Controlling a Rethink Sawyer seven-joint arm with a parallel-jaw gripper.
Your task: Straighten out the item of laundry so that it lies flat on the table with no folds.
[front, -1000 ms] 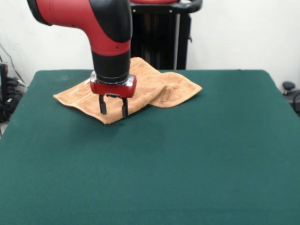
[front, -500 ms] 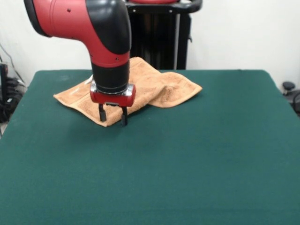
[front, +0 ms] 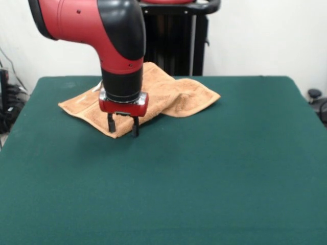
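Note:
The item of laundry [front: 168, 94] is an orange-tan terry towel lying folded and rumpled at the far left part of the green table [front: 204, 173]. One pointed corner of it faces the front. My gripper [front: 122, 126] hangs straight down over that corner, open, with its two black fingers [front: 135, 126] straddling the corner's tip and reaching down to the cloth. The arm hides the towel's middle left part.
The dark pedestal [front: 176, 38] stands behind the table's far edge. Cables and dark gear [front: 7, 102] lie off the left side, and a small dark object [front: 316, 97] sits off the right side.
The gripper has dropped lower onto the towel's front corner; it stays open. The towel has not visibly moved.

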